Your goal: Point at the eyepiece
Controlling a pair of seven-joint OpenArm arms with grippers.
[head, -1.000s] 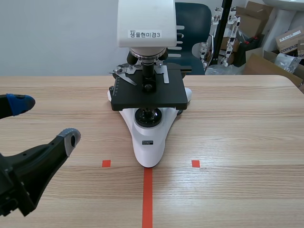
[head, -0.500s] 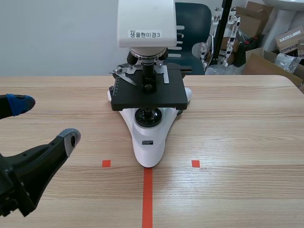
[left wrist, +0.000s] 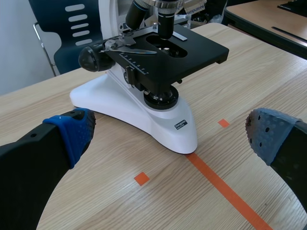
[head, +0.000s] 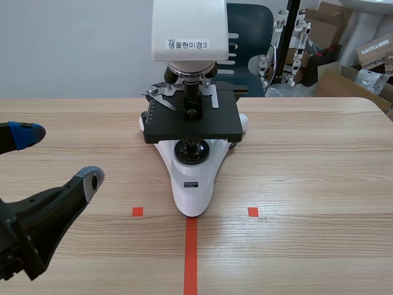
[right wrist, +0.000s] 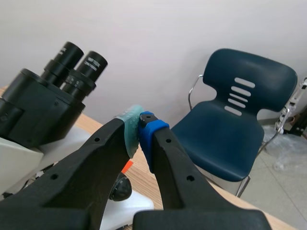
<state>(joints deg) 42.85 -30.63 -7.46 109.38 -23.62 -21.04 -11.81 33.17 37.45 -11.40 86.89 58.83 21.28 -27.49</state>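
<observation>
Microscope (head: pixel 193 178): mid-desk (head: pixel 307 172).
Eyepiece (right wrist: pixel 91 64): twin tubes atop the head, ahead of the right claw (right wrist: pixel 140 129), apart.
Right claw: pads pressed together, nothing held.
Left claw (head: pixel 58 155): spread, low.
Step, judged: closing in to point; next, aim the tip at the eyepiece.

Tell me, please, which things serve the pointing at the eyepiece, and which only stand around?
For the job: microscope, its eyepieces, right gripper (jaws shut).
Standing around: left gripper (jaws open), chair, boxes.
</observation>
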